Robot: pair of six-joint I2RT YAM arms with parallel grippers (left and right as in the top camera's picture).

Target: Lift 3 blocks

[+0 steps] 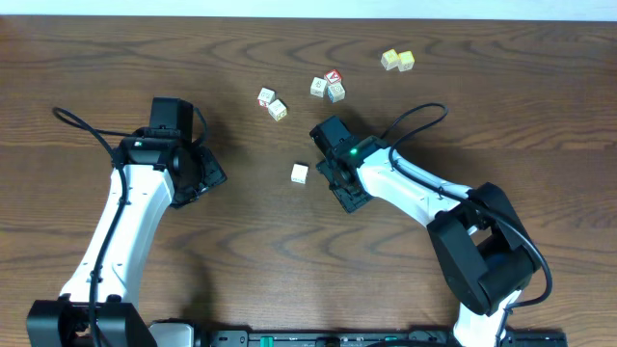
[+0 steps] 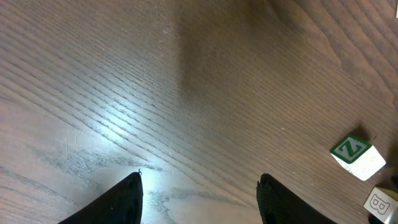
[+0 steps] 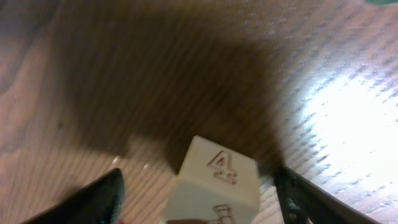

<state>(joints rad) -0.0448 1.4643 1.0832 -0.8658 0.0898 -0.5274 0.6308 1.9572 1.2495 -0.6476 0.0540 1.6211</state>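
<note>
One whitish block (image 1: 300,173) lies alone mid-table, and two more blocks (image 1: 266,96) (image 1: 278,110) sit side by side behind it. My right gripper (image 1: 326,179) is just right of the lone block, low over another block. In the right wrist view this block (image 3: 217,180), marked with a 4, stands between the open jaws of the right gripper (image 3: 199,177), with table showing on both sides of it. My left gripper (image 1: 214,178) hangs open over bare wood, well left of the blocks. The left wrist view shows nothing between the left gripper's (image 2: 199,180) fingers.
A cluster with a red-topped cube (image 1: 333,76) and a pale yellow pair (image 1: 397,61) lie at the back. A green Z cube (image 2: 356,155) and another cube (image 2: 380,202) show at the right edge of the left wrist view.
</note>
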